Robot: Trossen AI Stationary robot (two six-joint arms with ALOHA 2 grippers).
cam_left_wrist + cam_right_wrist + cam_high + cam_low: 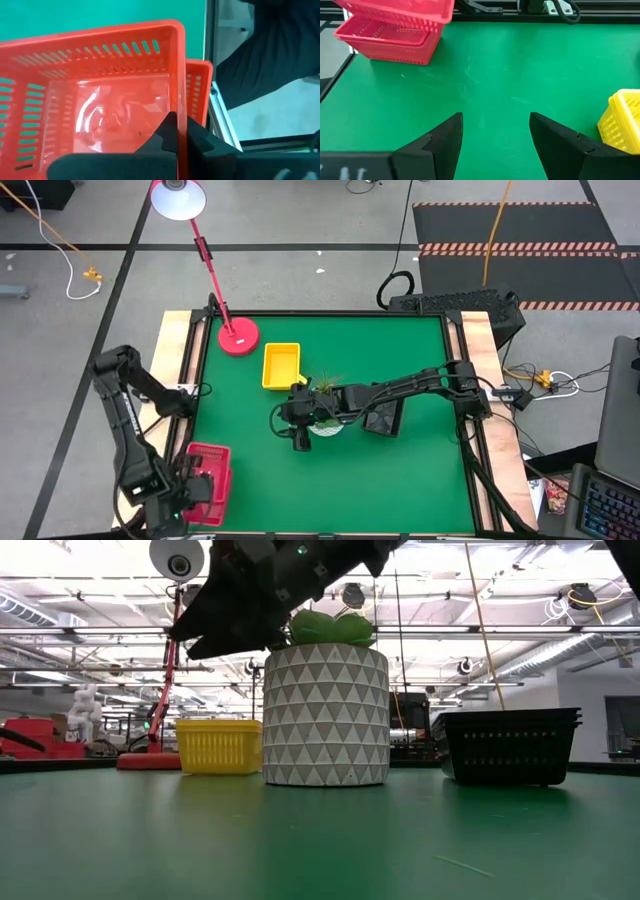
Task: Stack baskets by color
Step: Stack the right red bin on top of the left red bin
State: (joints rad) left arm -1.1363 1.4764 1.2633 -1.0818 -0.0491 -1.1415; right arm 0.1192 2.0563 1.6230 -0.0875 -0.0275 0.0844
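My left gripper point(181, 131) is shut on a red basket point(100, 95) at the table's near left corner point(208, 480). It holds that basket just above a second red basket point(385, 42) resting on the mat. My right gripper point(495, 125) hangs open over bare mat point(300, 438), left of the potted plant point(325, 418), with nothing between its fingers. A yellow basket point(281, 365) sits on the mat behind the plant. Black baskets point(510, 745) stand nested to the plant's right. My left gripper pinches one end wall of the red basket at its rim point(182, 107), one finger inside the basket and one outside. The fingers come from above, pointing steeply down. The basket is lifted clear and sits above the other red basket, partly offset from it.
A red lamp base point(238, 337) with its slanting pole stands at the far left of the mat. The patterned plant pot point(325, 715) stands mid-table beneath my right arm. Open green mat point(520, 75) lies between the plant and the red baskets.
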